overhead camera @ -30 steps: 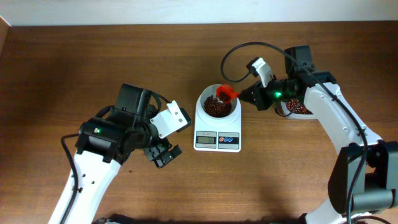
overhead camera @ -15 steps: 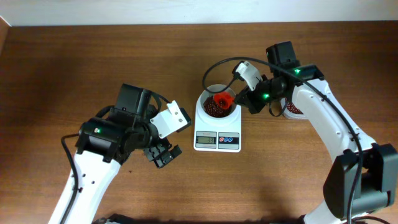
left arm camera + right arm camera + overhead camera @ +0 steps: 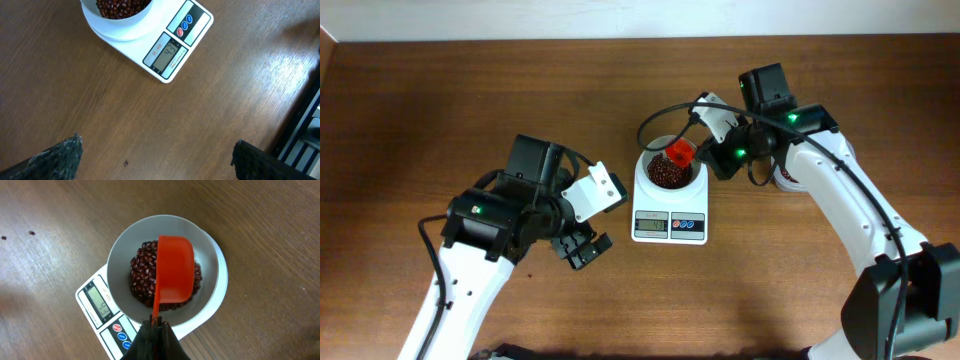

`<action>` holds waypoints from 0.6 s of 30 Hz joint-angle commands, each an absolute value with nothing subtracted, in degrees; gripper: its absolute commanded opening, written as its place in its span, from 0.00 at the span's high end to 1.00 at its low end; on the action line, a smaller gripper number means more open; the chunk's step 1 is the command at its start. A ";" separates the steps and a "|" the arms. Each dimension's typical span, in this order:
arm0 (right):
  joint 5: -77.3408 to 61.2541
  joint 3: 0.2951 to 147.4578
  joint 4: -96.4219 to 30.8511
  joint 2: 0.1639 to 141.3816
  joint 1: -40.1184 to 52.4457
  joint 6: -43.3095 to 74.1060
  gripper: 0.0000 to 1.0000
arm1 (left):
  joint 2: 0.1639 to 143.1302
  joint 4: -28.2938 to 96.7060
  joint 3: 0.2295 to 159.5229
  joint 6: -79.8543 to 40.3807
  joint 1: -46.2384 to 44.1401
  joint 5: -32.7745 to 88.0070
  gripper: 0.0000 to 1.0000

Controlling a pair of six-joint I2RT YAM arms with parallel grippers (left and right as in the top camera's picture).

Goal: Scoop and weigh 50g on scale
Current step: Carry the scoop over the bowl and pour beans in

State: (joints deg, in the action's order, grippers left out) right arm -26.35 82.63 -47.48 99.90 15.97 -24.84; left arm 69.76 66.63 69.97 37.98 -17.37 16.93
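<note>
1. The table [image 3: 420, 100] is brown wood grain and carries all items.
2. The left arm [image 3: 485, 225] sits over the left half of the table, and the right arm [image 3: 840, 190] reaches in from the right.
3. The scale [image 3: 669, 226] stands near the table centre, between the 2 arms. It is a small white unit with a grey display [image 3: 166, 51] at the front, flanked by 1 red button [image 3: 180, 31] and 2 blue buttons [image 3: 188, 20].
4. A round white bowl [image 3: 120, 265] rests on the scale platform and holds dark red beans [image 3: 142, 275].
5. The right pincer [image 3: 156, 325] is closed on the thin handle of a red scoop [image 3: 175, 270]. The scoop head hangs over the bowl, above the beans.
6. The left pincer [image 3: 582, 247] stands fully apart and holds nothing. It is down and to the left of the scale, apart from it.

View differences:
- The overhead view alone shows both arms and their spacing from the scale.
- The left wrist view shows the display digits largest, though the reading is not certain. It cuts off most of the bowl and shows no scoop. Its own fingertips [image 3: 57, 159] appear at the lower corners.
- The right wrist view shows the scoop from above as a smooth red surface covering the bowl centre.
</note>
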 commanded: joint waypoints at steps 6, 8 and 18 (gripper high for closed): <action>-13.43 84.27 -46.57 96.25 20.47 -19.84 0.96 | 69.54 66.54 70.50 38.87 -17.08 16.86 0.01; -14.85 84.58 -48.36 95.50 22.13 -22.24 0.96 | 69.54 66.54 70.50 38.87 -17.08 16.88 0.01; -13.52 84.58 -47.79 94.59 23.62 -20.25 0.96 | 69.54 66.54 70.50 38.87 -17.08 16.88 0.01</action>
State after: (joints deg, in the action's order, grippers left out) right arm -12.27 83.15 -47.62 97.01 23.35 -20.93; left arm 69.76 66.63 69.97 37.98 -17.37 16.93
